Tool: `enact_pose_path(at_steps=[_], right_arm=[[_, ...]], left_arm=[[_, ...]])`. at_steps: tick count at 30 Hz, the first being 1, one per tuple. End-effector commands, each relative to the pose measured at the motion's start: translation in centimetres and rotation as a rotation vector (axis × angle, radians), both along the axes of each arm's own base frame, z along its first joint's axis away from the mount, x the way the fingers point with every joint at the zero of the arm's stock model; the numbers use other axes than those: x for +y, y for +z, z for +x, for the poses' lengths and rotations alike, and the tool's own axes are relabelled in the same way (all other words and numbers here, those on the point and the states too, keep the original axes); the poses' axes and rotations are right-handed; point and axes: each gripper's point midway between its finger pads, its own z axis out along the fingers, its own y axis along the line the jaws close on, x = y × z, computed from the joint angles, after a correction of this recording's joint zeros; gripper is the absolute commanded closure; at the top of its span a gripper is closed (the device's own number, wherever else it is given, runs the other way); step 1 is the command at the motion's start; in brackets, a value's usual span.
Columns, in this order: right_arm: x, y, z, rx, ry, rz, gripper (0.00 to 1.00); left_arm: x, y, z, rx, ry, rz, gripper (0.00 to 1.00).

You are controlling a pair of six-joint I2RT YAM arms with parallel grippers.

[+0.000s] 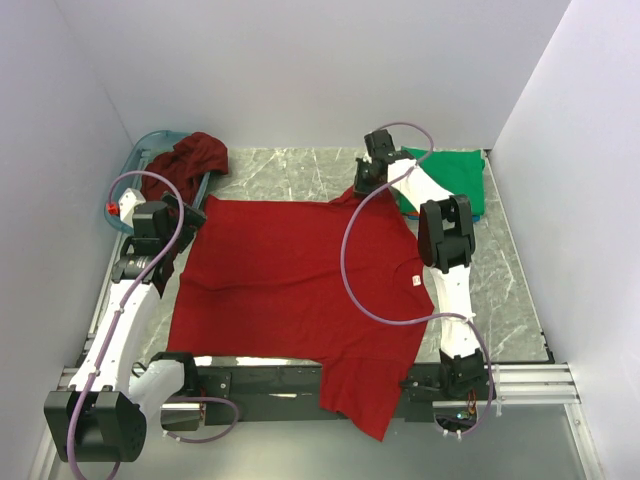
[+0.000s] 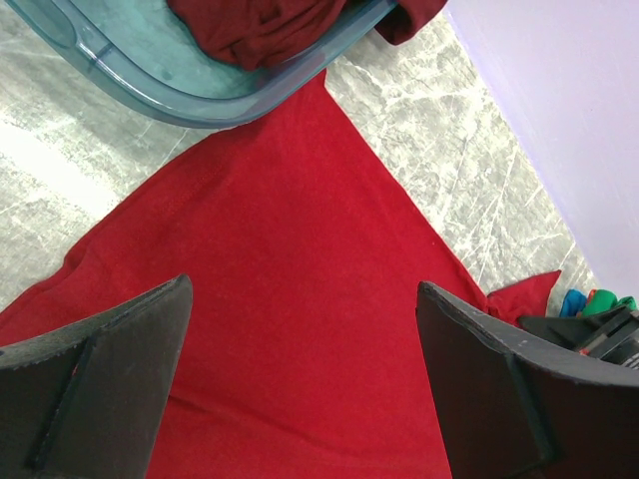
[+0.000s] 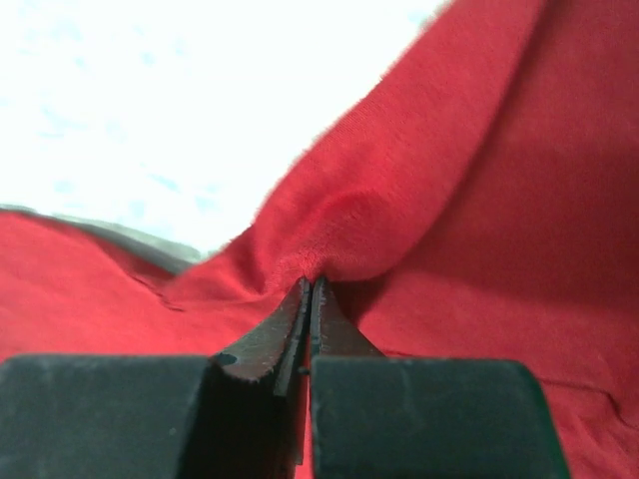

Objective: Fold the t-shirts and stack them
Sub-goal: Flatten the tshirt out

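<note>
A bright red t-shirt (image 1: 295,285) lies spread over the table, one sleeve hanging over the near edge. My right gripper (image 1: 362,186) is shut on the shirt's far edge; the right wrist view shows red cloth (image 3: 399,200) pinched between the jaws (image 3: 312,289). My left gripper (image 1: 190,215) is open and empty high above the shirt's far left corner; in the left wrist view its fingers (image 2: 100,379) straddle flat red cloth (image 2: 290,299). A maroon t-shirt (image 1: 190,160) lies bunched in the teal basket (image 1: 150,145). A folded green t-shirt (image 1: 450,175) lies at the far right.
The teal basket (image 2: 200,90) stands at the far left corner, touching the red shirt's corner. White walls close in the left, back and right sides. A metal rail (image 1: 520,385) runs along the near edge. Purple cables loop off both arms.
</note>
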Motion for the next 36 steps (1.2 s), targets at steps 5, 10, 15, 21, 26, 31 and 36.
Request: enact_pose_path(at_steps=[5,10,15,21,26,31,36], right_arm=[[6.0,5.1,4.4,-0.216,0.066,0.133,1.00],[8.5,7.9,8.6,-0.383,0.032,0.229,0.92],[9.3,11.3,10.5,-0.493,0.011,0.291,0.16],[7.0,16.0,8.2,-0.539,0.018,0.198,0.13],[3.5,15.0,3.0,-0.432,-0.015,0.072,0.12],[1.2,11.4,-0.5,-0.321,-0.019,-0.015,0.11],[-0.6,7.0,-3.0,-0.157,-0.027,-0.123,0.11]], left_arm=[[0.4,0.3,0.5,-0.028,0.021,0.003,0.01],[0.4,0.4,0.7,-0.032,0.022,0.002,0.00],[0.3,0.4,0.6,-0.014,0.010,0.007,0.00],[-0.7,0.2,0.9,0.008,-0.047,-0.009,0.00],[-1.5,0.3,1.2,-0.004,-0.092,-0.028,0.00],[-3.1,-0.7,3.3,-0.023,-0.157,-0.078,0.00],[-5.1,-0.9,5.7,-0.031,-0.245,-0.097,0.00]])
